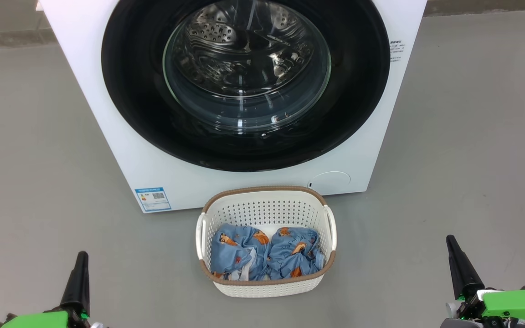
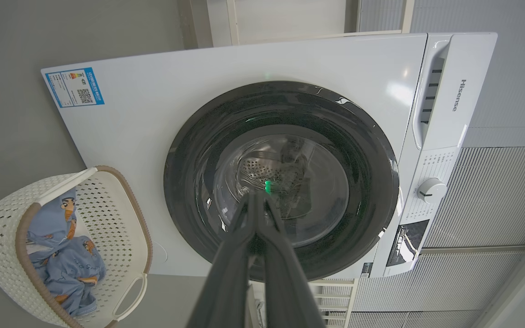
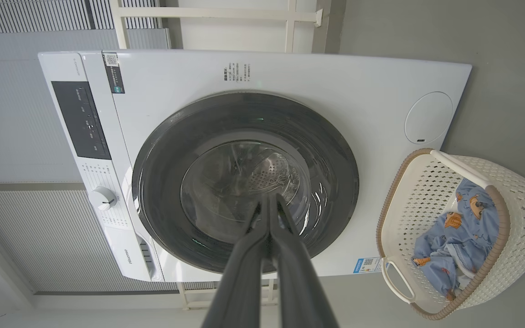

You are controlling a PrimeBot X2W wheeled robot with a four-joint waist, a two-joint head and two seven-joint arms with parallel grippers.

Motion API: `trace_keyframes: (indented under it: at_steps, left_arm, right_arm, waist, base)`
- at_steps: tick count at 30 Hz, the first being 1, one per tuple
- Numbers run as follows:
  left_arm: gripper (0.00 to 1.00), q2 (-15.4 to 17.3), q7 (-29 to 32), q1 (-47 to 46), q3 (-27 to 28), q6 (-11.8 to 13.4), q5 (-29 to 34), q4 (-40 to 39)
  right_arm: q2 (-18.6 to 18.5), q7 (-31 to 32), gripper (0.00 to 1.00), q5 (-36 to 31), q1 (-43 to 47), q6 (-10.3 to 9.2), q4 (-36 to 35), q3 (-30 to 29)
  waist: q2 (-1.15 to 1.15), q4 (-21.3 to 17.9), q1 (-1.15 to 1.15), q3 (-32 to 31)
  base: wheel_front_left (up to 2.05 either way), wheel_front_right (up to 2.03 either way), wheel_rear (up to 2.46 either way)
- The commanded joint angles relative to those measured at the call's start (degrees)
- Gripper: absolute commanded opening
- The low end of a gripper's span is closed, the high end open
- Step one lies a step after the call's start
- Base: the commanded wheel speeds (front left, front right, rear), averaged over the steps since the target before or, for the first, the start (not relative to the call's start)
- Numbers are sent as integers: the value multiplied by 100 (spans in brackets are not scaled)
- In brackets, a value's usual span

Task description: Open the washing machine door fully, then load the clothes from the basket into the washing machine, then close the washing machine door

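Left gripper (image 1: 81, 262) near left, fingers pressed together, holding nothing. Right gripper (image 1: 455, 250) near right, likewise closed and unloaded. Both over grey floor (image 1: 39, 182), well apart from everything else. Basket (image 1: 267, 207) upright on floor, between them and farther out, just in front of washer (image 1: 121, 150), right of its blue label (image 1: 153, 199). Clothes (image 1: 267, 253) bunched in basket bottom, toward near wall. Door (image 1: 126, 91) closed flush on washer front; steel drum (image 1: 217, 32) visible through it.

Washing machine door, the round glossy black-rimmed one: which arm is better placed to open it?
Left, narrowly: the left gripper sits nearer the shut round black-rimmed washing machine door than the right gripper. Which way it swings is unclear.
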Motion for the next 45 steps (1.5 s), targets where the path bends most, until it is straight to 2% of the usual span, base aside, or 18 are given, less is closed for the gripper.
trace_keyframes:
  at_steps: [1, 45]
  left_arm:
    - [0, 92, 18, -132, 187, -66, 24, -112]
    - [0, 92, 18, -132, 186, -66, 24, -112]
  right_arm:
    - [-53, 43, 0, 20, -233, 9, -142, 147]
    - [-53, 43, 0, 20, -233, 9, -142, 147]
  waist:
    - [0, 0, 0, 0]
    - [0, 0, 0, 0]
  base:
    - [0, 0, 0]
    - [0, 0, 0]
